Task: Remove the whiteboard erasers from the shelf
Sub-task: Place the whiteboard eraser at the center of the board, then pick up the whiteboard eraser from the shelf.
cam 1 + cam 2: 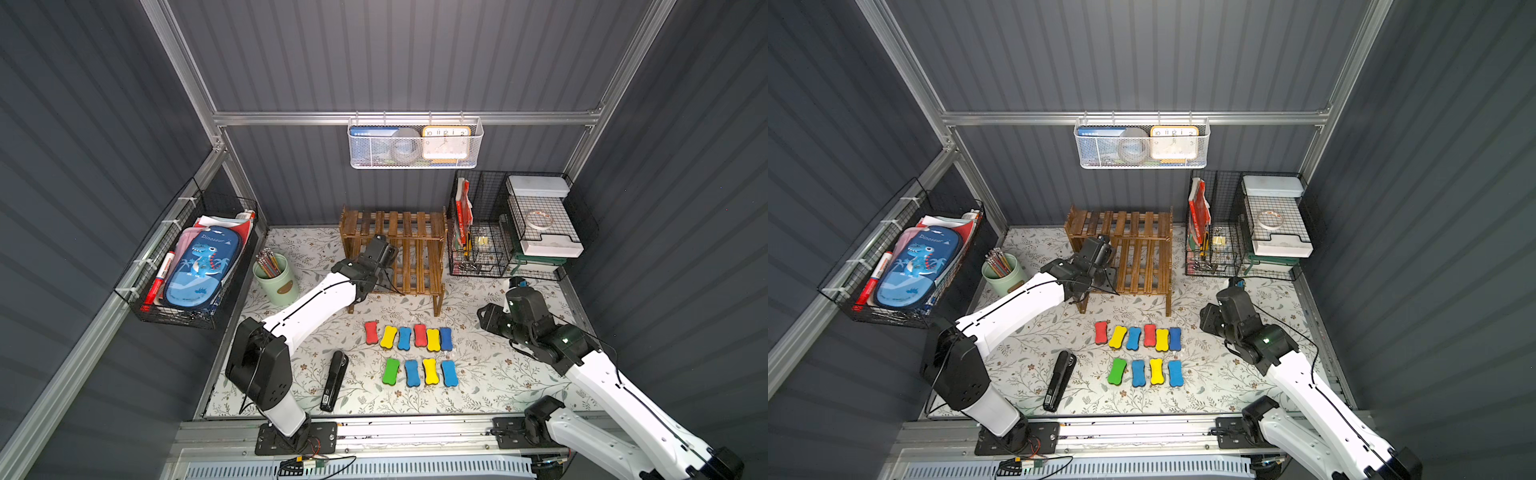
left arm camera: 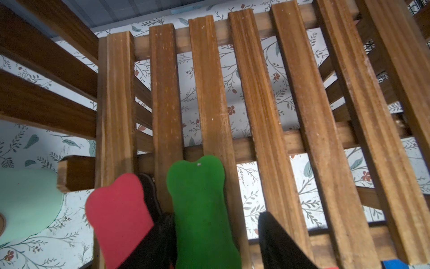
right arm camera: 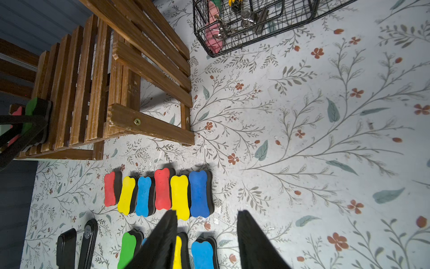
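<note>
The left arm (image 1: 316, 299) reaches forward, its left gripper (image 2: 207, 209) pointing down with jaws parted, while the bent right arm (image 1: 602, 374) holds the right gripper (image 3: 207, 213) likewise gaping.

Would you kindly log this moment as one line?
left gripper: open, astride green eraser on shelf | red eraser: beside it | right gripper: open, empty | ten erasers: on table

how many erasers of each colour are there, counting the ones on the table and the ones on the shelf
red erasers: 3
yellow erasers: 3
blue erasers: 4
green erasers: 2
total: 12. Of these, 10 lie on the table and 2, one red and one green, sit on the shelf.
</note>
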### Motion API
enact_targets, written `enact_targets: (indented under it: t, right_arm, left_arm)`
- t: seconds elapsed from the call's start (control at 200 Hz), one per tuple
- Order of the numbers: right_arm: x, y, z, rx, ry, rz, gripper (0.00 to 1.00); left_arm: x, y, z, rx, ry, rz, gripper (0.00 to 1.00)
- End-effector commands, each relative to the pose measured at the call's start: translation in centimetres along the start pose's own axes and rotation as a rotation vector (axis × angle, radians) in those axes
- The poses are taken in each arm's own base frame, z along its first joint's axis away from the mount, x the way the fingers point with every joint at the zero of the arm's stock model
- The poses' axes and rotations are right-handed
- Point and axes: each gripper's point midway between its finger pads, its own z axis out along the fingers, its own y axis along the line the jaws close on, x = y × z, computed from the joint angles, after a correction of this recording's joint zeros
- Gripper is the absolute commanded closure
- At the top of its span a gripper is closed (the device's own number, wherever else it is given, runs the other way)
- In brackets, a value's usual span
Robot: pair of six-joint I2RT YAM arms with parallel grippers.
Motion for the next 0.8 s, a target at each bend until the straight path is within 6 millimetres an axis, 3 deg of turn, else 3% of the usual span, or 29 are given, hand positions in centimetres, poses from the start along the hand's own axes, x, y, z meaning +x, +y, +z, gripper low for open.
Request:
enact_targets:
  t: [0.0, 0.19, 0.345, 0.44, 0.465, 0.6, 0.71, 0.795]
  right_arm:
    - [-0.4, -0.3, -0.1, 0.015, -0.013, -0.008, 0.53]
    - [-0.3, -0.3, 0.0, 0.014, -0.011, -0.004, 0.53]
    - [-0.4, -0.4, 0.1, 0.017, -0.013, -0.003, 0.53]
    - [-0.4, -0.4, 0.1, 0.017, -0.014, -0.001, 0.53]
    - [-0.4, -0.3, 0.1, 0.015, -0.014, 0.0, 0.53]
    - [-0.4, -0.4, 0.1, 0.015, -0.012, 0.002, 0.53]
    - [-0.4, -0.3, 0.1, 0.014, -0.013, 0.004, 0.53]
    - [-0.4, -0.4, 0.1, 0.015, -0.013, 0.005, 0.53]
  left_arm:
    - [1.6, 0.3, 1.2, -0.014, 0.06, 0.008, 0.42]
    - [2.0, 0.6, 1.5, -0.036, 0.074, 0.016, 0.55]
    - [1.1, 0.5, 0.7, -0.026, 0.048, 0.005, 0.56]
    - [0.0, 0.2, -0.6, 0.007, 0.012, -0.019, 0.56]
    - [-1.8, -0.1, -1.7, 0.028, -0.033, -0.037, 0.55]
    - [-4.5, -0.6, -4.8, 0.097, -0.117, -0.061, 0.55]
    - [-4.8, -1.0, -6.8, 0.155, -0.136, -0.087, 0.55]
    - [-3.9, -0.7, -8.3, 0.171, -0.137, -0.121, 0.55]
